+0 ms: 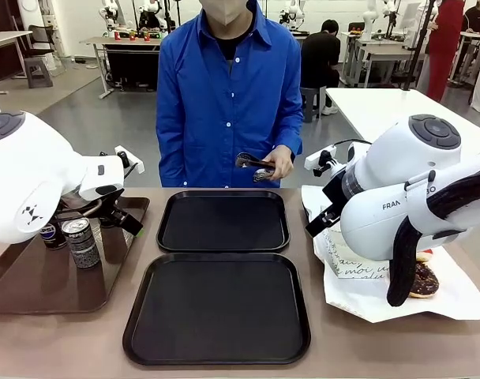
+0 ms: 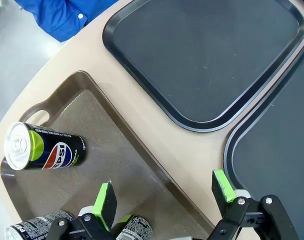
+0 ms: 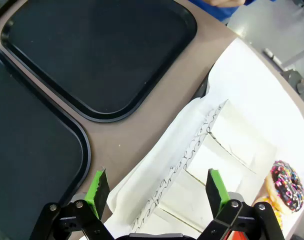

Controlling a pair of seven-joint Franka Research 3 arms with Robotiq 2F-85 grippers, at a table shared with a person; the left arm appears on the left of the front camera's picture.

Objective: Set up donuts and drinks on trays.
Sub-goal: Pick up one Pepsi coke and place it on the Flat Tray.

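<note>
Two black trays lie bare mid-table, the far tray (image 1: 224, 221) and the near tray (image 1: 218, 308). On the brown tray (image 1: 35, 280) at left stand a Pepsi can (image 2: 52, 152) and a grey-patterned can (image 1: 81, 242), with a third can (image 2: 134, 229) at the bottom edge of the left wrist view. My left gripper (image 2: 164, 192) hangs open over the brown tray's inner rim, holding nothing. My right gripper (image 3: 157, 187) is open above white paper holders (image 3: 212, 150). A chocolate sprinkled donut (image 3: 286, 185) lies to their side, clear of the gripper.
A person in a blue shirt stands at the far side holding tongs (image 1: 254, 164) above the far tray's edge. White paper (image 1: 366, 296) covers the table's right side under the donuts. A strip of bare tabletop (image 2: 157, 130) separates the brown tray from the black ones.
</note>
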